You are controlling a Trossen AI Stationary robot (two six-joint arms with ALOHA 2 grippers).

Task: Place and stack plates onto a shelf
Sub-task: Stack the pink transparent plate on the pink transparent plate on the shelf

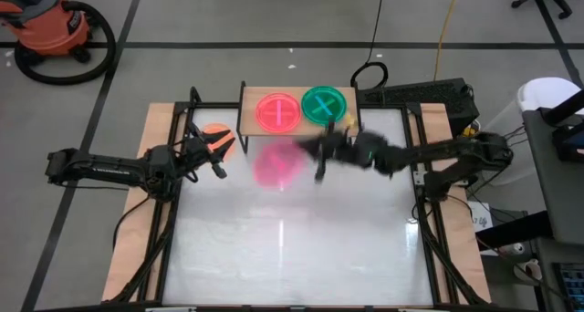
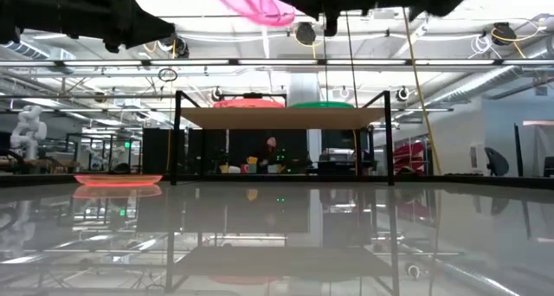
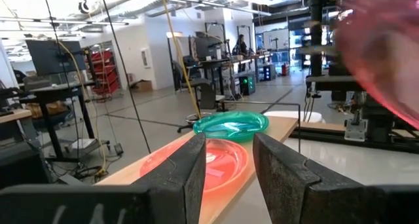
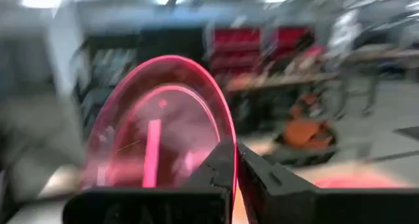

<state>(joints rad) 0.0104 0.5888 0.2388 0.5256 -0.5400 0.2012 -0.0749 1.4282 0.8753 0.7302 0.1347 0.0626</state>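
Right fingers pinch a pink plate's rim, blurred from above; left fingers spread, empty

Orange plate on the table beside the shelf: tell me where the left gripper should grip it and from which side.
Grip the orange plate by its raised rim, on the edge facing the left gripper. It lies flat on the table, so only the thin lip offers a hold. The shelf likely blocks the far side.

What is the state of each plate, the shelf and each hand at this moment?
Pink plate: held in the air by the right hand.
Red-pink plate: lying on the shelf.
Green plate: lying on the shelf.
Orange plate: on the table.
Left hand: open, empty.
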